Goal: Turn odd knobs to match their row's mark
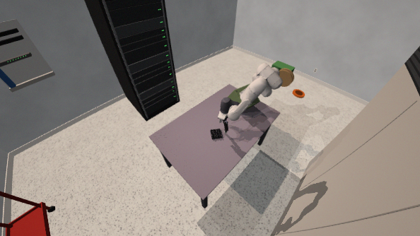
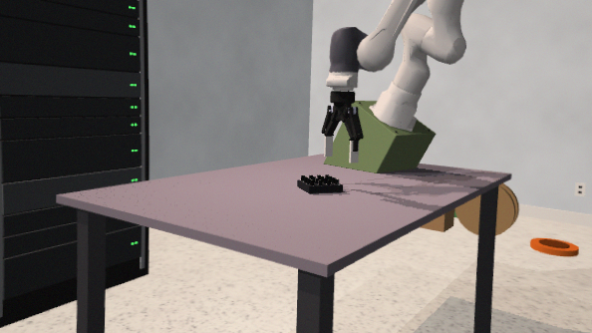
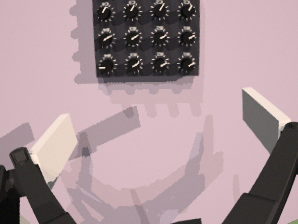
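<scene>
The black knob box stands on the table. The wrist view shows three rows; the fourth is cut off at the top. Names appear above the knobs there, so the lowest row is row A, with A4 at left. Knob A4 has its line pointing left. Knobs A3, A2 and A1 point right and slightly up. Lines in row B point right and slightly up; in row C, steeply up-right. My gripper is open and empty, above the table, toward the box's rear side.
The table carries the box. The green arm base is behind the gripper. A server rack stands beyond the table's side. An orange ring lies on the floor.
</scene>
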